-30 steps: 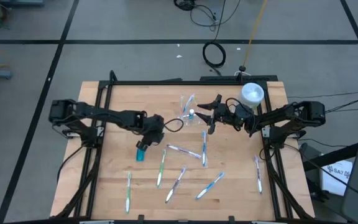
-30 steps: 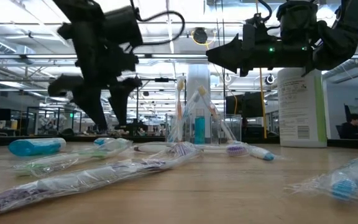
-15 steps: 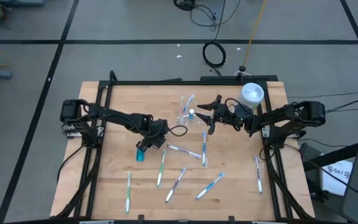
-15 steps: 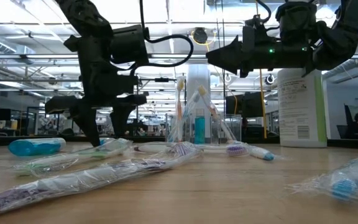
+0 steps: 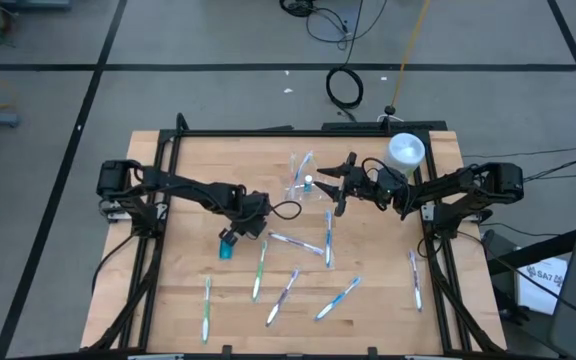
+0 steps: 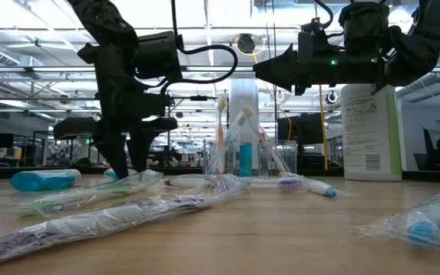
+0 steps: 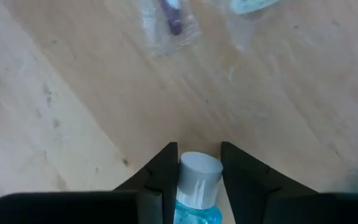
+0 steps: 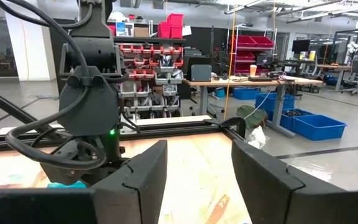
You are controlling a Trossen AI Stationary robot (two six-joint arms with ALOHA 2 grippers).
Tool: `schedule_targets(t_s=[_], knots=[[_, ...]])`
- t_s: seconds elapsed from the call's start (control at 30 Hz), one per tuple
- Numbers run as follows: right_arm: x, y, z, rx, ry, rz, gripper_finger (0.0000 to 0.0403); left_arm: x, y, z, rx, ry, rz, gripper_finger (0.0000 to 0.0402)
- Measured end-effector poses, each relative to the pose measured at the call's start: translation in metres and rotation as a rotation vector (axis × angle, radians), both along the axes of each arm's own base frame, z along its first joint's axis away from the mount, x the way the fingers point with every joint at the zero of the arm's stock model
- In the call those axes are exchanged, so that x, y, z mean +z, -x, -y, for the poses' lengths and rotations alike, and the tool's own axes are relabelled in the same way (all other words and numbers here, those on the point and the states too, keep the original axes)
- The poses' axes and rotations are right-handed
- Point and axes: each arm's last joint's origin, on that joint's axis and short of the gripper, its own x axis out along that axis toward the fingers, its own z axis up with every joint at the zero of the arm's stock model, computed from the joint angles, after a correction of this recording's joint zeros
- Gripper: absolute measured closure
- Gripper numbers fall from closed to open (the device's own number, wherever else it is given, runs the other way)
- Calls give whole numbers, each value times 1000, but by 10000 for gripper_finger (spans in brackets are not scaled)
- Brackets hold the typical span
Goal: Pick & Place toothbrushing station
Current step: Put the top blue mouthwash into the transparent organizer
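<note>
Down on the wooden worktop (image 5: 178,300), the left gripper (image 7: 196,168) straddles the small teal tube (image 7: 197,190), fingers closed on its white cap, while the right gripper (image 5: 334,181) hovers open beside the clear plastic cup (image 5: 304,187).

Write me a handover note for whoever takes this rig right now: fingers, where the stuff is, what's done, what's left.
Left gripper: down at the table, fingers either side of a teal tube; grip not confirmed.
Right gripper: open, empty, hovering beside the cup.
Cup: standing upright, already holding a few brushes and a teal tube.
Left: about seven wrapped toothbrushes lie loose on the table, plus this tube and a second teal one.
</note>
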Motion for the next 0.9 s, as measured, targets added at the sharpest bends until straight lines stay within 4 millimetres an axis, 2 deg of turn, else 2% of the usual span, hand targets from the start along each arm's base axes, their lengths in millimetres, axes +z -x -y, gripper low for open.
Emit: schedule_targets(t_s=[0.13,0.3,0.43,0.53,0.67,0.77,0.9], knots=[[0,0,0,0,0,0,232,10,-3,5,35,-3,36,298],[0,0,0,0,0,0,232,48,-11,16,43,25,178,296],[-1,0,0,0,-1,-7,232,94,-11,23,61,56,358,296],[-1,0,-1,12,10,-12,232,127,-5,23,78,158,533,296],[-3,-2,-8,145,79,-44,231,165,5,20,33,282,770,296],[-1,-3,-14,215,103,-30,225,176,7,16,19,280,920,295],[8,-10,-23,256,106,2,207,172,2,12,10,275,1071,295]])
